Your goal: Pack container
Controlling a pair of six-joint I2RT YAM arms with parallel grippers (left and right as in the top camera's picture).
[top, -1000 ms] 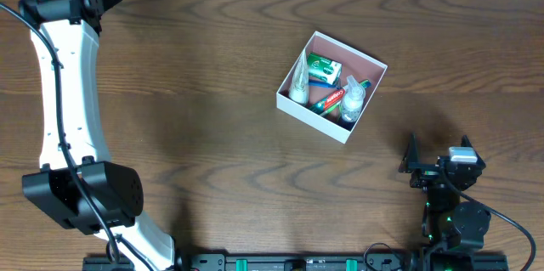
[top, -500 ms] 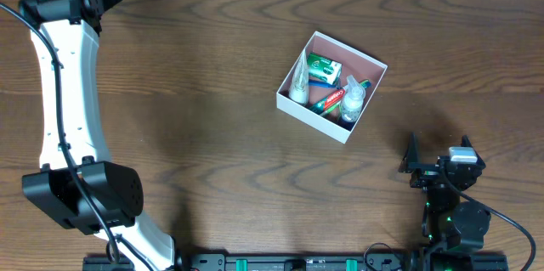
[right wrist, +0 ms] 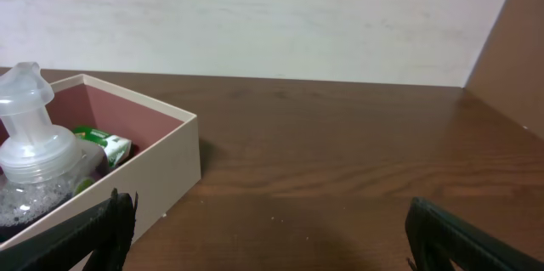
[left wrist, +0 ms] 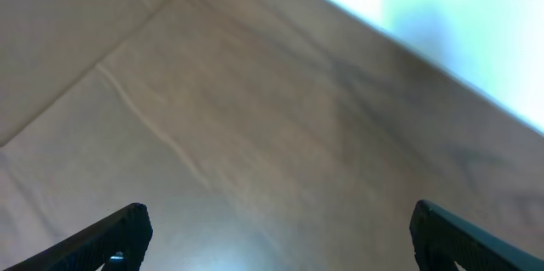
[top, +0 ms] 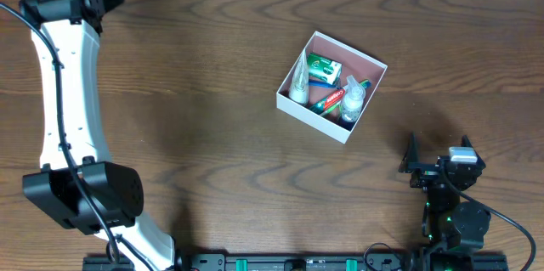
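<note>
Right claw (top: 438,156) sits low at the near right edge, fingers wide apart, nothing betw. them. Further up the surface (top: 212,93), the container (top: 313,119) lies right of centre, turned on the diagonal, well apart from both arms. Inside: green box (top: 324,69), red tube (top: 330,98), pump bottle (top: 353,101), clear pointed pouch (top: 300,80) (bottle is nearest the right wrist cam). Far left corner: left claw (left wrist: 285,233) also spread wide, empty, its cam showing mostly blurred brown tabletop. Vs a sec ago: no change, arms and container exactly as they were.
</note>
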